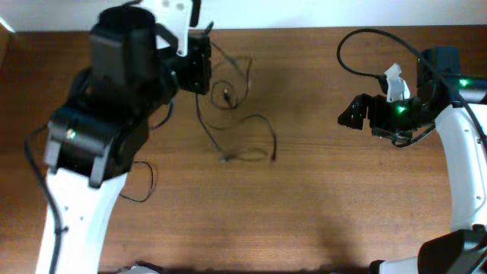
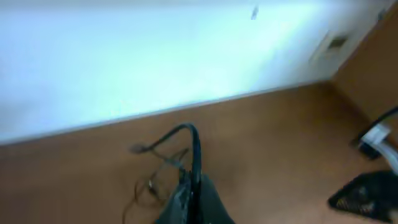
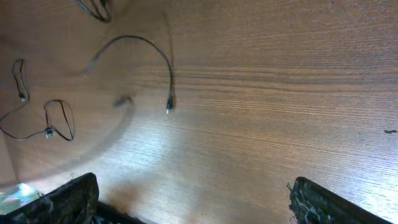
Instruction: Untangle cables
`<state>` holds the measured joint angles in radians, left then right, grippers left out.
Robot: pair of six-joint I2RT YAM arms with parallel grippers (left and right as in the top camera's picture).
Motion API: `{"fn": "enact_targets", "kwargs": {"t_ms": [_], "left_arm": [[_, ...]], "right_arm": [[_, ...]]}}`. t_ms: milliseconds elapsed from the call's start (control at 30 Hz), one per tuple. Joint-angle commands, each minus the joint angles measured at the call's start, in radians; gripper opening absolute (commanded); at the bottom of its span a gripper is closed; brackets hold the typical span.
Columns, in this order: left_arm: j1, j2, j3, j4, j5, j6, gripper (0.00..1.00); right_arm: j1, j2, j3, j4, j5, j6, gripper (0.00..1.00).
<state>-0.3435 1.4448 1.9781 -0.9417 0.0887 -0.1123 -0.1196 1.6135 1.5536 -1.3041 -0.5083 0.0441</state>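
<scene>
The cables are thin black cords on the brown table. Loose loops (image 1: 228, 90) lie just right of my left gripper (image 1: 204, 70). One cord (image 1: 255, 120) runs down from them to plug ends near the table's middle. Another cord (image 1: 144, 181) lies by the left arm. In the left wrist view my left gripper (image 2: 195, 194) is shut on a cable (image 2: 180, 130) that arcs up out of the jaws, with thin loops (image 2: 149, 184) below. My right gripper (image 1: 348, 116) is open and empty, far right of the cables. The right wrist view (image 3: 193, 208) shows an arced cord (image 3: 144, 42) and a small loop (image 3: 53, 119) ahead.
The left arm's big body (image 1: 99, 129) covers the table's left side. A white wall (image 2: 155, 56) meets the table's far edge. The right arm's thicker black cable (image 1: 373, 38) loops above the right gripper.
</scene>
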Motion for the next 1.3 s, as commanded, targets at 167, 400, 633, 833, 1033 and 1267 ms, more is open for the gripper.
{"fn": "enact_targets", "kwargs": {"t_ms": [167, 400, 633, 833, 1033, 1267], "left_arm": [[0.000, -0.064, 0.009, 0.087, 0.192, -0.003, 0.00], [-0.006, 0.195, 0.000, -0.122, 0.545, 0.189, 0.00], [0.000, 0.153, 0.171, -0.060, 0.554, 0.135, 0.00], [0.000, 0.014, 0.292, -0.062, 0.512, 0.135, 0.00], [0.000, 0.000, 0.292, -0.089, 0.402, 0.135, 0.00], [0.000, 0.013, 0.292, -0.033, 0.301, 0.135, 0.00]], "right_arm": [[0.009, 0.000, -0.002, 0.003, 0.008, -0.014, 0.99], [0.009, 0.000, -0.002, 0.015, -0.179, -0.011, 0.99], [0.139, 0.001, -0.002, 0.235, -0.243, 0.261, 1.00], [0.212, 0.023, -0.002, 0.438, -0.215, 0.510, 1.00], [0.287, 0.035, -0.002, 0.527, -0.266, 0.616, 0.99], [0.397, 0.168, -0.002, 0.504, -0.270, 0.617, 1.00]]}}
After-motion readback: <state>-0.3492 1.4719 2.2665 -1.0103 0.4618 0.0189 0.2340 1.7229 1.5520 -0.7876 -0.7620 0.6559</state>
